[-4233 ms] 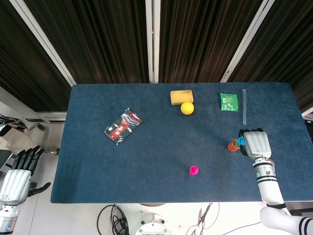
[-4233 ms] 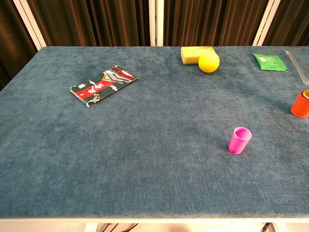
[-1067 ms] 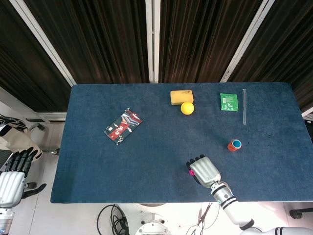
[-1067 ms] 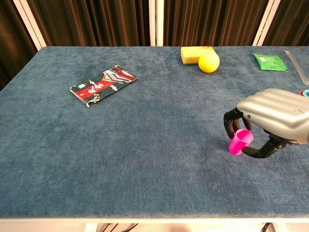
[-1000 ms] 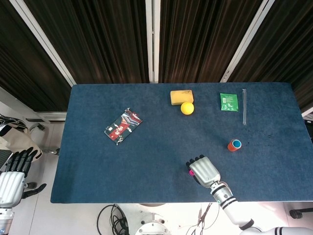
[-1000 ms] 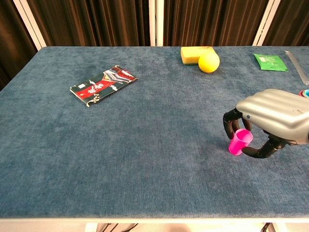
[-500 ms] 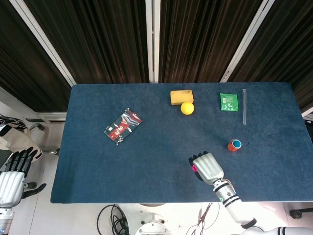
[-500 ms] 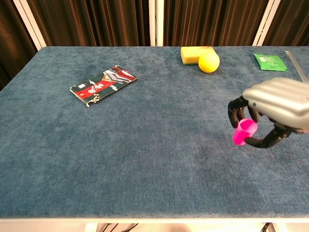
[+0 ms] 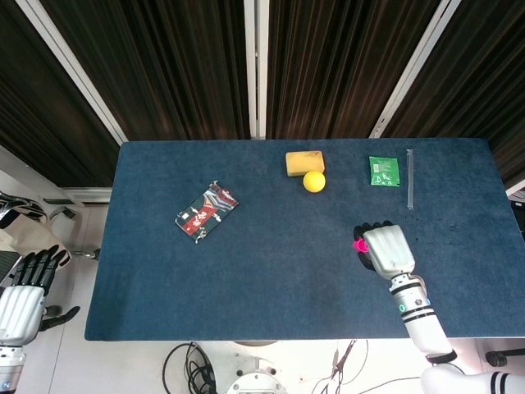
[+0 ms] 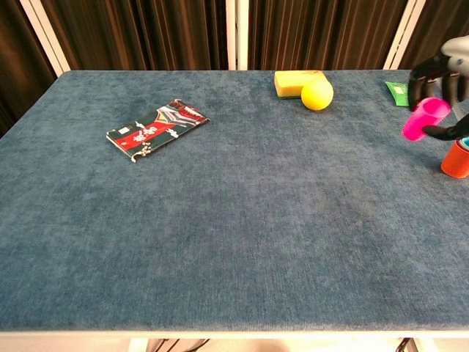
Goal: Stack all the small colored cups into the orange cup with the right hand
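Observation:
My right hand (image 9: 387, 250) holds a pink cup (image 9: 359, 245) pinched between thumb and fingers, lifted above the table. In the chest view the pink cup (image 10: 425, 119) hangs tilted just up and left of the orange cup (image 10: 456, 158), which stands at the frame's right edge. Only part of the right hand (image 10: 445, 77) shows there. From the head camera the orange cup is hidden beneath the hand. My left hand (image 9: 25, 295) hangs off the table at the lower left, fingers apart and holding nothing.
A yellow sponge (image 9: 304, 162) and yellow ball (image 9: 313, 181) lie at the back centre. A green packet (image 9: 383, 171) and a clear ruler (image 9: 409, 176) sit at the back right. A patterned packet (image 9: 207, 212) lies on the left of the blue cloth.
The right hand closed on the pink cup at the table's front, lifted it, and carried it right and back to beside the orange cup. The left hand stayed put.

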